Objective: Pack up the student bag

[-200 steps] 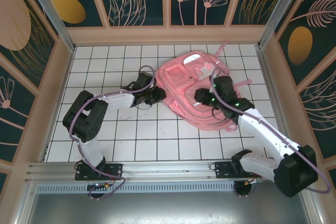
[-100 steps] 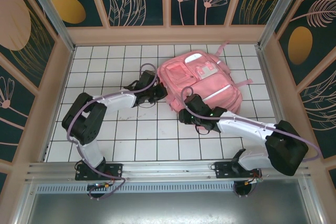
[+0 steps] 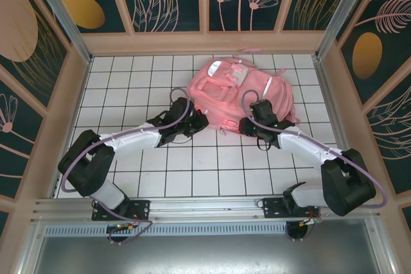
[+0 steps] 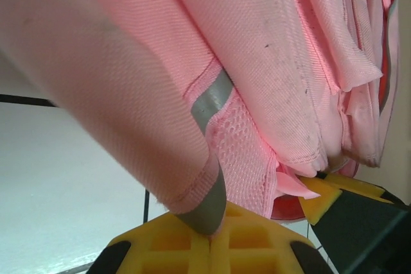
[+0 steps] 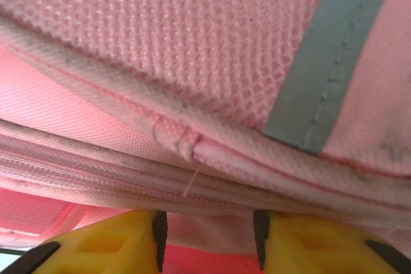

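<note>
The student bag [image 3: 239, 86], a large pink backpack with a pale strip, lies at the back middle of the white tiled table. My left gripper [image 3: 196, 122] is at its lower left edge. In the left wrist view the yellow fingers [image 4: 173, 245] are shut, pinching the bag's [image 4: 270, 62] grey-trimmed mesh edge [image 4: 215, 200]. My right gripper [image 3: 248, 125] is at the bag's lower edge. In the right wrist view my right gripper [image 5: 207, 235] is open, and the bag's [image 5: 192, 43] folded seams lie across the gap between its fingers [image 5: 122, 242].
The tiled table [image 3: 192, 165] is fenced by wooden walls on the left [image 3: 67, 104], back and right. A metal rail [image 3: 205, 206] runs along the near edge by the arm bases. Bare tiles stretch in front of and left of the bag.
The right arm swung from on top of the bag down to its near edge. The left gripper shut on the bag's left edge. The bag shifted back and left and bunched up.
</note>
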{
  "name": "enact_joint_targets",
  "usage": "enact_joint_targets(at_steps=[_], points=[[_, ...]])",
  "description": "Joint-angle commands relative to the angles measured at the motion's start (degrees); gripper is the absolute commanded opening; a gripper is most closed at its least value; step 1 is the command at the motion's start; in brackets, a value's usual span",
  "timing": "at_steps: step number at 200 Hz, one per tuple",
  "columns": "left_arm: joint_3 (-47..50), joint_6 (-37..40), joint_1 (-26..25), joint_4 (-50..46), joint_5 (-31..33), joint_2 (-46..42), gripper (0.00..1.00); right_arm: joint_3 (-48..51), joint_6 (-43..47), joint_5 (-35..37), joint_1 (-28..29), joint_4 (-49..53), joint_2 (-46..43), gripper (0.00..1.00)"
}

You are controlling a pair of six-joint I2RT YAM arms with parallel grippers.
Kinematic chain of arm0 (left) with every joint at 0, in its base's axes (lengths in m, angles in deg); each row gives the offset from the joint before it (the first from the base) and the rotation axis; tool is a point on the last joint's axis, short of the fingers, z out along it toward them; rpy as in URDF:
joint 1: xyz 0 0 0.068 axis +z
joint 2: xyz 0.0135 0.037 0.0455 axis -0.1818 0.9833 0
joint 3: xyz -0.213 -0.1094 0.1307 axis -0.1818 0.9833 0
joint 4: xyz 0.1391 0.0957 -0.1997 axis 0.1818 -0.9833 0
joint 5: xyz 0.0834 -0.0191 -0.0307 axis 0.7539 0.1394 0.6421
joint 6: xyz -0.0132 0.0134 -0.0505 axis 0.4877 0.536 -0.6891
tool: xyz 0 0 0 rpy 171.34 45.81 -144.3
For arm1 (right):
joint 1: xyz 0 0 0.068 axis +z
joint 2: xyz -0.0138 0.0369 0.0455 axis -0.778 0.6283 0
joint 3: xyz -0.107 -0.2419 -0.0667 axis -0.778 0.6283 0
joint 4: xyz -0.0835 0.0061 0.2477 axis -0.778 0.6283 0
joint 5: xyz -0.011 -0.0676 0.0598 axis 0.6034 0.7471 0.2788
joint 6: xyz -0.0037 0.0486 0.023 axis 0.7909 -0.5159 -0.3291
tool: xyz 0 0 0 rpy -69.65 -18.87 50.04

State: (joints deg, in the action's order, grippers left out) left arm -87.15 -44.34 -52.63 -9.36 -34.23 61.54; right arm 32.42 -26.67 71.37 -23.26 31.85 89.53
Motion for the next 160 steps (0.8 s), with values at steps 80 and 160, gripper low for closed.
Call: enact_joint_targets(at_steps=[80, 160], points=[[-15.52, 1.33, -0.38, 1.60, 3.93, 19.89, 0.00, 6.08, -6.33, 3.36, 14.45, -5.71, -8.84, 0.45], [-14.74, 1.94, -0.39, 0.88, 4.43, 20.21, 0.00, 7.52, -13.08, 1.40, 14.69, -17.15, 4.56, 0.40]])
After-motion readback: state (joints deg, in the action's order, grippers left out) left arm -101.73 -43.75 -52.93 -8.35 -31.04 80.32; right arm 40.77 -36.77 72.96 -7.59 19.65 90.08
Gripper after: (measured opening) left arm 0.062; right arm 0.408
